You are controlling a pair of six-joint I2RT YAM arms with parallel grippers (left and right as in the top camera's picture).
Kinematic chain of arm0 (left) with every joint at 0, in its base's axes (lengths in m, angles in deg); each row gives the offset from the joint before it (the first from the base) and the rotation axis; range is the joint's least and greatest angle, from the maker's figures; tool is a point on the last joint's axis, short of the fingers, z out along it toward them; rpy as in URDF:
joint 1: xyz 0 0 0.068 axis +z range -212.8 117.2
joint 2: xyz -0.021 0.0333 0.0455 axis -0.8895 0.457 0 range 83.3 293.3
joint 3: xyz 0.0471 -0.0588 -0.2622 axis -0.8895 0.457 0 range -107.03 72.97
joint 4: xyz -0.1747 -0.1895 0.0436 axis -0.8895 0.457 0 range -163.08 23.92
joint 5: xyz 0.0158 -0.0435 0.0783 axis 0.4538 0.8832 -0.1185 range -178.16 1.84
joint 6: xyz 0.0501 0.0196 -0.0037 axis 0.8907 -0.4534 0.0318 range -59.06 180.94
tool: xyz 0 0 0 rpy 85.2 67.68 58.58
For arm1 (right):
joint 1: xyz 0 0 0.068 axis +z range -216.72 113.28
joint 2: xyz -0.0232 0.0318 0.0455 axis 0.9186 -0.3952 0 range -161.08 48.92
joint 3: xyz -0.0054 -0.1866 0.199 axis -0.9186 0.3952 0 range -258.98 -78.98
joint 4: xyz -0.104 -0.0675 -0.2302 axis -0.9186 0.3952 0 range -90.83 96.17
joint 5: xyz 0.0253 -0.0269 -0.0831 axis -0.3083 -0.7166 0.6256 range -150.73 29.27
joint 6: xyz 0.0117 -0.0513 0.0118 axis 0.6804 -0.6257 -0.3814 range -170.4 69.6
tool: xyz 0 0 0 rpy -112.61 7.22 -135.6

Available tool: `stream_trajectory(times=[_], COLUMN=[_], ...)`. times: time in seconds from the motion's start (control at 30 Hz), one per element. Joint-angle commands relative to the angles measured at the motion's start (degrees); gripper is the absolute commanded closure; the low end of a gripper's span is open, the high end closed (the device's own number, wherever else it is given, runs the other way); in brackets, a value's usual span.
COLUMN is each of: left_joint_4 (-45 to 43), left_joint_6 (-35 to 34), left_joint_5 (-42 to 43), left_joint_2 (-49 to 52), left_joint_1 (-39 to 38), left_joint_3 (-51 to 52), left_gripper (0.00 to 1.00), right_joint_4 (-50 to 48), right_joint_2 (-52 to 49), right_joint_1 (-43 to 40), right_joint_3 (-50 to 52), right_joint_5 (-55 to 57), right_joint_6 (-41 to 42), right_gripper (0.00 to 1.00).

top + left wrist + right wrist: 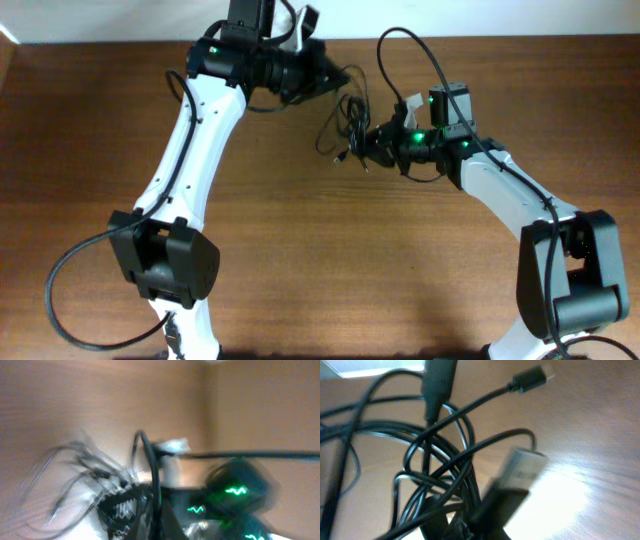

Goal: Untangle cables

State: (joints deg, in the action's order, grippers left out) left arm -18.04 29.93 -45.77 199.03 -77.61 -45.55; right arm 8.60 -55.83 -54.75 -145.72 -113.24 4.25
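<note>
The cables are a tangle of thin black cords hanging between the two grippers at the back middle of the table. My right gripper is shut on the bundle; in the right wrist view the cables loop out of its jaws, with a small plug and a flat silver connector sticking out. My left gripper is up and left of the tangle. In the blurred left wrist view a black cord rises from its jaws, which seem shut on it.
The wooden table lies below. The right arm's thicker black wire arcs above its wrist. A loose loop of the left arm's wire hangs at the front left. The right gripper with green lights shows in the left wrist view.
</note>
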Motion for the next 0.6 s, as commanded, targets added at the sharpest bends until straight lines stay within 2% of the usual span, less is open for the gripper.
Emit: stream_trajectory(times=[0.0, 0.03, 0.07, 0.2, 0.3, 0.37, 0.4, 0.43, 0.47, 0.5, 0.57], left_joint_4=[13.2, 18.1, 18.7, 12.5, 12.5, 12.6, 12.6, 12.5, 13.0, 14.0, 15.6], left_joint_6=[13.3, 17.9, 20.5, 27.4, 27.6, 25.8, 23.9, 23.8, 23.8, 27.0, 38.9], left_joint_5=[-25.0, -29.5, -30.0, -30.5, -43.3, -49.4, -51.3, -51.0, -49.9, -46.1, -29.2], left_joint_2=[-0.3, -0.3, -0.3, -0.3, -0.3, -0.3, -0.3, -0.3, -0.4, -0.4, -1.0], left_joint_1=[0.2, 0.2, 0.2, 0.3, 0.3, 0.3, 0.3, 0.3, 0.4, 0.4, 1.0], left_joint_3=[-0.1, 2.0, 5.3, 22.0, 25.8, 25.8, 25.8, 25.8, 25.5, 24.3, 19.3], left_gripper=[1.0, 1.0, 1.0, 1.0, 1.0, 0.99, 0.96, 0.78, 0.48, 0.34, 0.21], right_joint_4=[12.2, 17.5, 21.1, 34.6, 40.3, 42.8, 43.7, 44.7, 46.8, 49.5, 53.7], right_joint_2=[0.7, 3.0, 5.6, 8.5, 8.4, 8.4, 8.4, 8.5, 8.5, 8.4, 8.5], right_joint_1=[0.1, 1.3, 2.9, 12.6, 13.8, 13.8, 13.8, 13.8, 13.4, 12.7, 11.2], right_joint_3=[0.1, 0.0, -0.4, -5.0, -5.6, -6.8, -7.4, -8.3, -10.0, -12.8, -19.0], right_joint_5=[3.9, 9.7, 14.8, 36.7, 47.1, 48.3, 48.3, 48.3, 48.0, 47.3, 43.9], right_joint_6=[-14.9, -17.1, -18.5, -21.9, -21.9, -22.9, -22.9, -22.9, -23.0, -23.4, -27.3], right_gripper=[0.96, 0.96, 0.96, 0.96, 0.96, 0.96, 0.83, 0.31, 0.15, 0.09, 0.08])
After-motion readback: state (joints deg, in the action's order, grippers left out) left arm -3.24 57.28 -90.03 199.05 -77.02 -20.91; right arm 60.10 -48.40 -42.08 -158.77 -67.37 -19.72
